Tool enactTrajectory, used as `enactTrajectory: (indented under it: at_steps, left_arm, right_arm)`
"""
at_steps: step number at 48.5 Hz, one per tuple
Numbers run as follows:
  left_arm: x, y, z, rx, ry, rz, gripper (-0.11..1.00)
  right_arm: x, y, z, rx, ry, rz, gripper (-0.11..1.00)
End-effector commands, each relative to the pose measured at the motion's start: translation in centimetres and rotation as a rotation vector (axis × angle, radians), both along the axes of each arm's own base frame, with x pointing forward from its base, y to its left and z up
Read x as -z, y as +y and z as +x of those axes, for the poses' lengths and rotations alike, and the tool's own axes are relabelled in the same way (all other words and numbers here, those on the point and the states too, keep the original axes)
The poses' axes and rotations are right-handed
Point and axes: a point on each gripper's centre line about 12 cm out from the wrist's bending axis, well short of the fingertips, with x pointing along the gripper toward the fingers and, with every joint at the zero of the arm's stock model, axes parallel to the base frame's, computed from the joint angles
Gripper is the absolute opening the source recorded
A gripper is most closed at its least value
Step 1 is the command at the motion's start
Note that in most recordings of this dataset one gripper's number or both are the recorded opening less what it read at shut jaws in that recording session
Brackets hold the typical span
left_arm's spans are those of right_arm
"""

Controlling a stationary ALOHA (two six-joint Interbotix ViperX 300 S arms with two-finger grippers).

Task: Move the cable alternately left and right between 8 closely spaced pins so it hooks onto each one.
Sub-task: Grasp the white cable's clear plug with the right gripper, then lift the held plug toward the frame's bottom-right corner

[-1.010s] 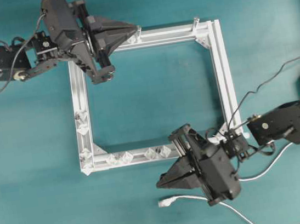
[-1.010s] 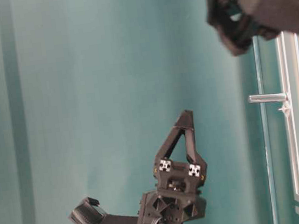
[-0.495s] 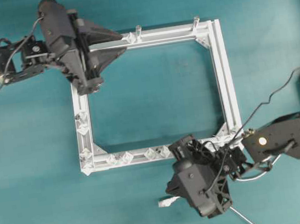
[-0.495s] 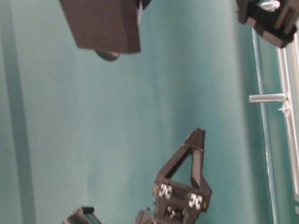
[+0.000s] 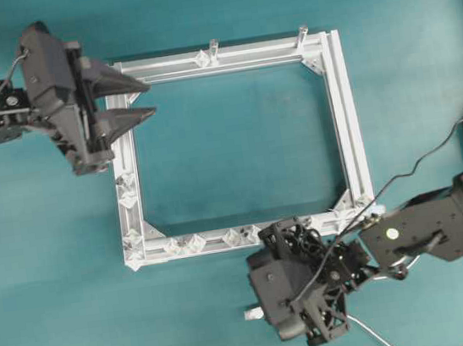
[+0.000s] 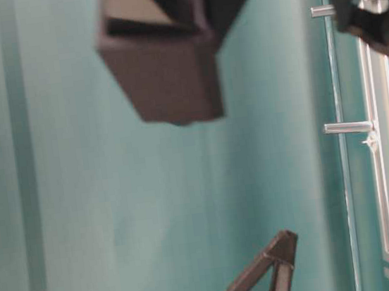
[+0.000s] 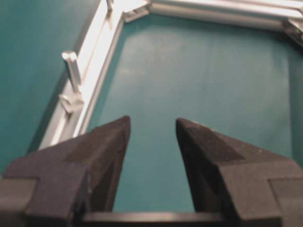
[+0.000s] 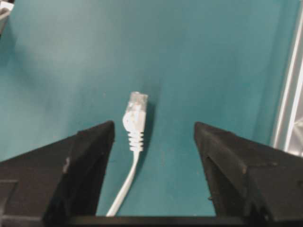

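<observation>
The white cable's plug (image 8: 135, 116) lies flat on the teal table, and its cord (image 8: 124, 184) runs back between my right gripper's fingers. My right gripper (image 8: 154, 125) is open and hovers over the plug without touching it. The plug lies nearer the left finger (image 8: 94, 156). In the overhead view the plug (image 5: 252, 314) pokes out beside the right gripper body (image 5: 295, 297), just below the frame's bottom rail. Several translucent pins (image 5: 196, 244) sit along the bottom and left rails (image 5: 128, 201). My left gripper (image 5: 151, 98) is open and holds nothing at the frame's top-left corner.
The silver frame (image 5: 343, 115) lies flat mid-table. Two grey posts (image 5: 213, 49) (image 5: 302, 36) stand on its top rail; one post (image 7: 71, 66) shows in the left wrist view. The cable's slack (image 5: 367, 330) trails off toward the bottom right.
My left gripper has swung left along the top rail to the frame's corner. My right gripper has come lower and tipped down over the plug.
</observation>
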Motion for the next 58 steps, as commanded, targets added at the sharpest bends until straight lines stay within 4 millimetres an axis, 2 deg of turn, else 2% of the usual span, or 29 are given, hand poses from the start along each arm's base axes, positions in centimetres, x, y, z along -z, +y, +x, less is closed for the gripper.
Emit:
enactTrajectory:
  at_steps: [1,19,35,49,58]
  left_arm:
    - [-0.9,-0.3,-0.4,0.012,-0.029,0.014,0.48]
    - [-1.1,-0.7,-2.3,0.013,-0.045,0.016,0.48]
    - [-1.3,-0.8,-2.7,0.014,-0.054,0.017,0.48]
    - [-1.2,-1.1,-2.7,0.024,-0.053,0.015,0.48]
    - [-0.9,-1.3,-2.8,0.028,-0.044,0.014,0.48]
  right_arm:
    - [-0.9,0.6,0.6,0.001,-0.024,0.019,0.71]
    - [1.2,0.9,1.0,0.046,0.035,0.046,0.7]
    - [2.7,1.3,1.3,0.043,0.059,0.037,0.68]
    - [3.0,2.2,1.5,0.031,0.065,0.037,0.53]
    - [3.1,2.3,1.4,0.028,0.066,0.036,0.3]
